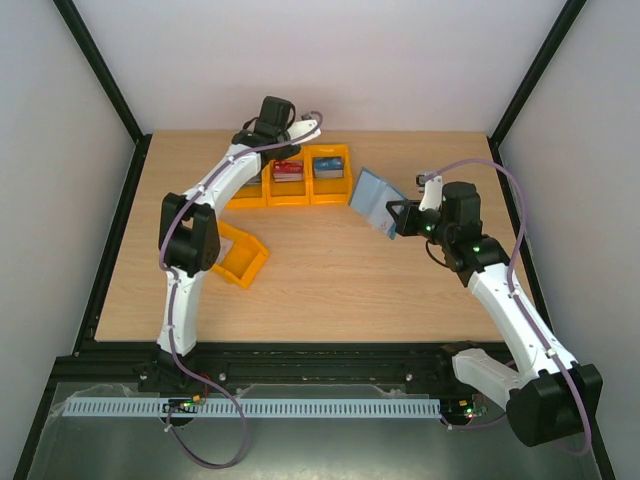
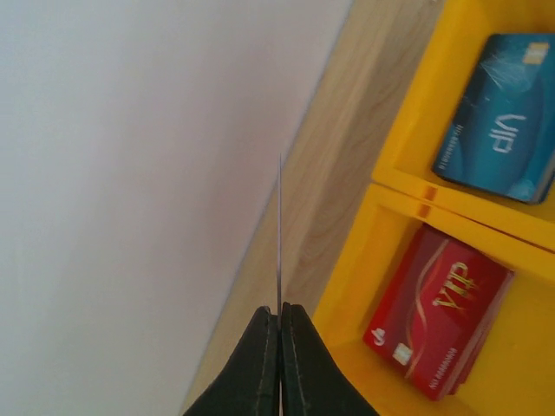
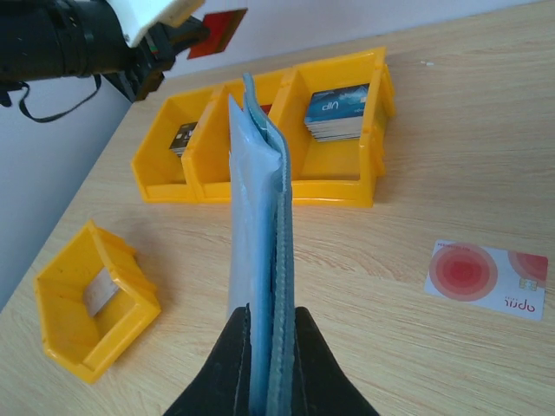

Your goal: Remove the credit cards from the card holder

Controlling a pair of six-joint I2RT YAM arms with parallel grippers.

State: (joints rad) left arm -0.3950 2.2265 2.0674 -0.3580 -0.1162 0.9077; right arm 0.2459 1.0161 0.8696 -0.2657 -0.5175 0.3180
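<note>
My right gripper (image 3: 270, 314) is shut on the teal-blue card holder (image 3: 260, 217) and holds it upright, edge-on, above the table; from above the holder (image 1: 375, 200) hangs right of the bins. A white credit card with a red round mark (image 3: 487, 279) lies flat on the table to the holder's right. My left gripper (image 2: 279, 310) is shut on a thin card seen edge-on (image 2: 279, 234). In the right wrist view this card (image 3: 217, 30) looks reddish and is held in the air behind the bins.
A row of three orange bins (image 1: 290, 175) stands at the back, holding red VIP cards (image 2: 438, 321) and blue VIP cards (image 2: 503, 117). A fourth orange bin (image 1: 240, 255) stands at an angle beside the left arm. The back wall is close to the left gripper.
</note>
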